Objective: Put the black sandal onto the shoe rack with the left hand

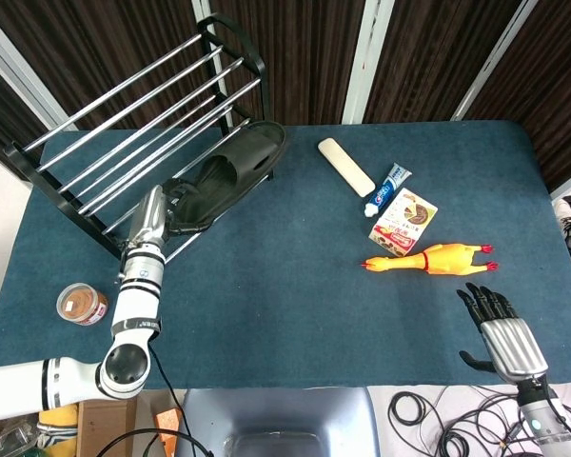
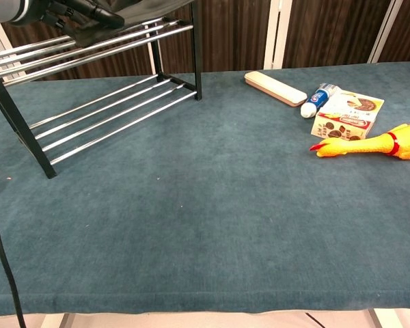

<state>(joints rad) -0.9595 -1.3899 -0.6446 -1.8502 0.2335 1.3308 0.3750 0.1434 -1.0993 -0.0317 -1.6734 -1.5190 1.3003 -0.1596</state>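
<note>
— What can't you see here?
— Chest view's top edge crops your left hand [image 2: 68, 10] and the black sandal [image 2: 147, 7].
— And head view?
— The sandal hides your fingers' grip.
</note>
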